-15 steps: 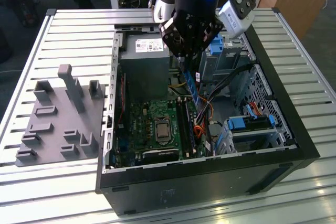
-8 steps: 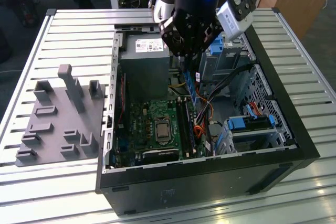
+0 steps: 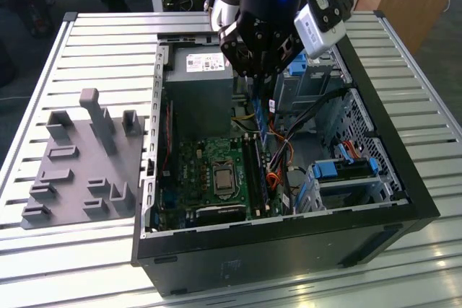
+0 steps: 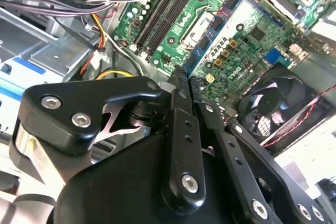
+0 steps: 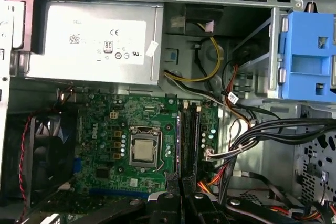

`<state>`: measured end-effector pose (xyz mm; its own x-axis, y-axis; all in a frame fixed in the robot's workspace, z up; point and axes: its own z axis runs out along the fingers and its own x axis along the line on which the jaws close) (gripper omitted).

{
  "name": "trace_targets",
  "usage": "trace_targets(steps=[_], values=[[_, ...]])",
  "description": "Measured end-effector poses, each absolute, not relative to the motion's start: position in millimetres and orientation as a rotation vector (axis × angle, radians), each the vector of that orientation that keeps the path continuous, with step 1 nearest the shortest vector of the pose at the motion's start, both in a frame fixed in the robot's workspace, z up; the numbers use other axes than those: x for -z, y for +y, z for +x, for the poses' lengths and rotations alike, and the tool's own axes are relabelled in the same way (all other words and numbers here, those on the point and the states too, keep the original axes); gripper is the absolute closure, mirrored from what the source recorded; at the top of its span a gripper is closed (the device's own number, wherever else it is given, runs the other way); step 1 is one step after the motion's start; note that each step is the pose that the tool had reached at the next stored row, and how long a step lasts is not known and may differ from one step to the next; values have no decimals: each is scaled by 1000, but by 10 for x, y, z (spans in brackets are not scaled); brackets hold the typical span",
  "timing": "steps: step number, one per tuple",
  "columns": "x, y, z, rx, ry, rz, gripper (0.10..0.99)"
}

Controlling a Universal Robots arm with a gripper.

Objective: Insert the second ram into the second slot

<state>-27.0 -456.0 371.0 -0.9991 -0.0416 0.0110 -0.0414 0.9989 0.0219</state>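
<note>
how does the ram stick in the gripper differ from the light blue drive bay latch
The ram stick is a thin, flat board with dark chips; the drive bay latch is chunky plain plastic. The ram stick is held by the gripper over the motherboard; the latch sits on the drive cage. Both are blue.

Thin blue second ram [image 4: 218,22], clamped, on edge
</note>
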Motion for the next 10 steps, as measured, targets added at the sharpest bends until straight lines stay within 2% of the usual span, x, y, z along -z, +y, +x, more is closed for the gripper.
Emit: trace_targets(steps=[10], values=[[-3700,-4560,-270,34,-3130,-51,949]])
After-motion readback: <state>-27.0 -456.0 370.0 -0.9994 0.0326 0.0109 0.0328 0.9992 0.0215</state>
